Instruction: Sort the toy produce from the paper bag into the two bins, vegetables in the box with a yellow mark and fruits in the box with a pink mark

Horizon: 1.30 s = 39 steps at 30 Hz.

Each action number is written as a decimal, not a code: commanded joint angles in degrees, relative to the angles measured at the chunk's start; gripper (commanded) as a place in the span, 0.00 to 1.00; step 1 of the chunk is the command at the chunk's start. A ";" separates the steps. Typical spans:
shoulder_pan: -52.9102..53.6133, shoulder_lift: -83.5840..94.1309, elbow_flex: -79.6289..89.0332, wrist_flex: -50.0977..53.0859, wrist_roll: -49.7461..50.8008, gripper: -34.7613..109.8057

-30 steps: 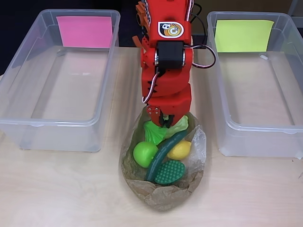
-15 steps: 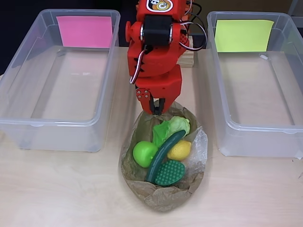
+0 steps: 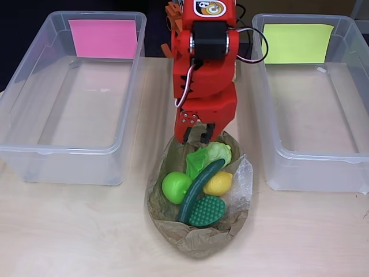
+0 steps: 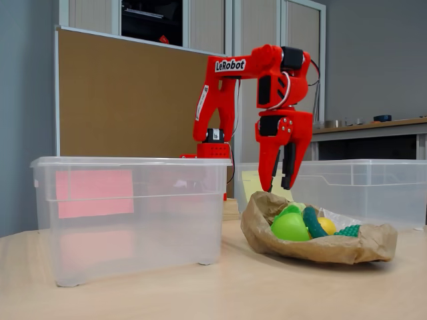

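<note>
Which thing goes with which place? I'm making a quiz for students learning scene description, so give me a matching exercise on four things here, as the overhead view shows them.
Things:
1. clear plastic bin with pink mark
2. clear plastic bin with yellow mark
3. round lime-green toy fruit
4. red robot tool

Places:
A. inside the crumpled brown paper bag
B. picture's left
C. above the bag's far edge
D. picture's right

Pairs: 1-B, 2-D, 3-A, 4-C
</note>
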 commanded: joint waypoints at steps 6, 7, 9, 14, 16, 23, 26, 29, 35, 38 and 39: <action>-3.43 -6.24 -8.88 0.00 7.47 0.36; -3.52 -7.29 -10.02 0.18 7.56 0.36; -3.69 -9.32 -12.04 0.26 7.56 0.36; -3.96 -13.10 -16.00 0.53 8.17 0.36; -3.87 -14.24 -16.08 0.44 8.35 0.36; -1.93 -16.52 -13.71 -0.35 6.77 0.36; -0.79 -16.08 -12.04 -0.88 5.45 0.36; 0.26 -15.21 -10.28 -1.23 4.22 0.34; 1.58 -13.80 -6.59 -2.46 2.90 0.24; 1.93 -12.04 -5.71 -1.85 1.76 0.24; 2.02 -11.25 -5.54 -1.58 1.41 0.24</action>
